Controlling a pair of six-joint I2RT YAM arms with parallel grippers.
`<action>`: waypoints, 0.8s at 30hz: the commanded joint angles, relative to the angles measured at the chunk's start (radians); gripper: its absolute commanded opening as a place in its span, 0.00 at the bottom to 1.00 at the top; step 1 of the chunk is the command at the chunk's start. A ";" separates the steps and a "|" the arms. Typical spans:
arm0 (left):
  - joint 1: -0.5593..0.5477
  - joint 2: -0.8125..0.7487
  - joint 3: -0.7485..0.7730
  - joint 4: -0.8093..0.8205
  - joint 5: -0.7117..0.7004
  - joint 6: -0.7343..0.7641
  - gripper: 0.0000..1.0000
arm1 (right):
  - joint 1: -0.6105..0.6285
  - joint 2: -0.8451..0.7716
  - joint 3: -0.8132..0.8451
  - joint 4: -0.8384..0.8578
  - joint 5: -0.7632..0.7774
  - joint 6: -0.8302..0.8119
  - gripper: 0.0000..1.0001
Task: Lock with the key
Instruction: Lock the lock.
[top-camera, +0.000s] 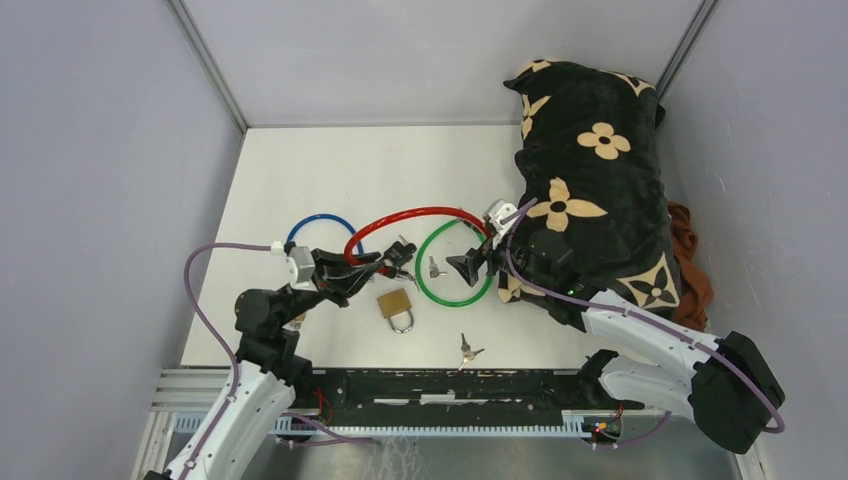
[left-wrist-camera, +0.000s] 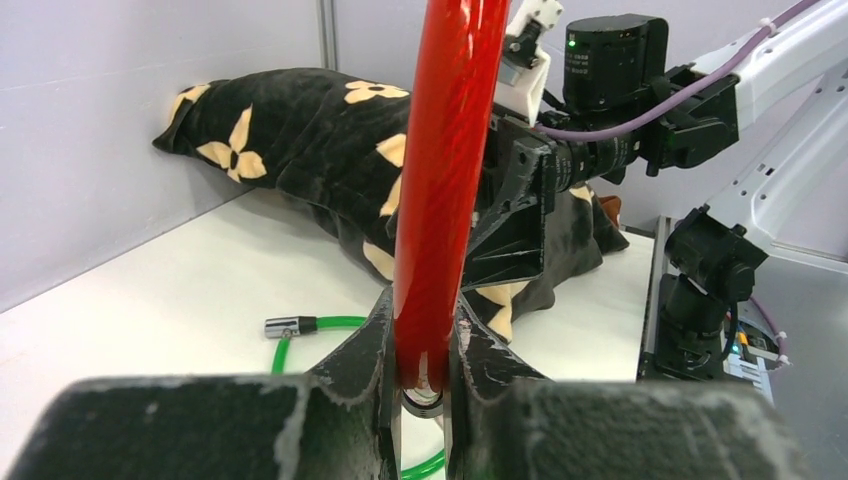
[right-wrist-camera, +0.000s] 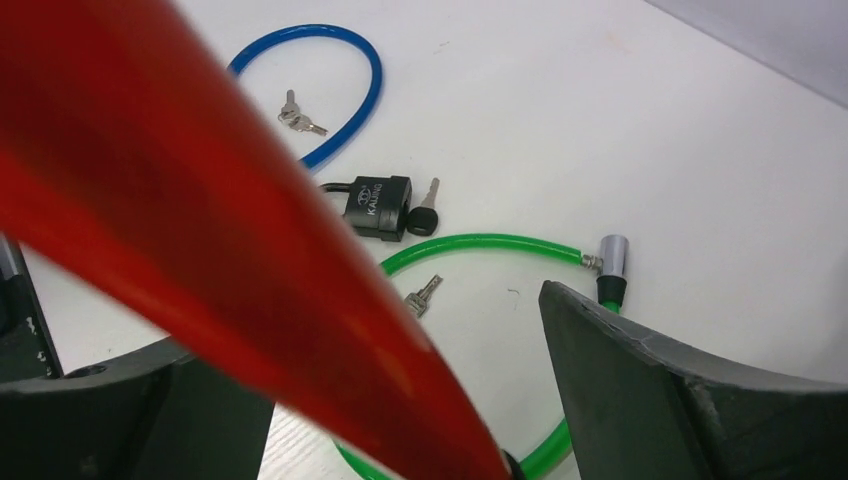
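Note:
A red cable lock (top-camera: 415, 215) arcs above the table between my two grippers. My left gripper (top-camera: 372, 267) is shut on one end of it; in the left wrist view the red cable (left-wrist-camera: 440, 180) rises from between the closed fingers (left-wrist-camera: 365, 350). My right gripper (top-camera: 472, 265) is open at the other end. In the right wrist view the red cable (right-wrist-camera: 200, 230) runs blurred through the wide gap, apart from the fingers (right-wrist-camera: 680, 400). A loose key (right-wrist-camera: 424, 294) lies inside the green cable lock (right-wrist-camera: 480, 243). Another key (right-wrist-camera: 425, 210) lies beside a black padlock (right-wrist-camera: 378, 207).
A blue cable lock (top-camera: 320, 230) with keys (right-wrist-camera: 298, 115) inside it lies at the left. A brass padlock (top-camera: 397, 307) and more keys (top-camera: 468, 350) sit near the front edge. A black flowered cushion (top-camera: 590, 170) and an orange cloth (top-camera: 692, 260) fill the right side.

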 joint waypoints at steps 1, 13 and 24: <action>0.016 -0.022 -0.001 0.097 -0.021 -0.037 0.02 | -0.002 -0.047 0.068 -0.034 -0.051 -0.108 0.98; 0.039 -0.041 -0.009 0.100 -0.036 -0.057 0.02 | -0.007 -0.269 0.120 -0.453 -0.006 -0.376 0.98; 0.058 -0.038 0.004 0.093 -0.030 -0.064 0.02 | -0.003 -0.179 0.256 -0.377 -0.011 -0.332 0.63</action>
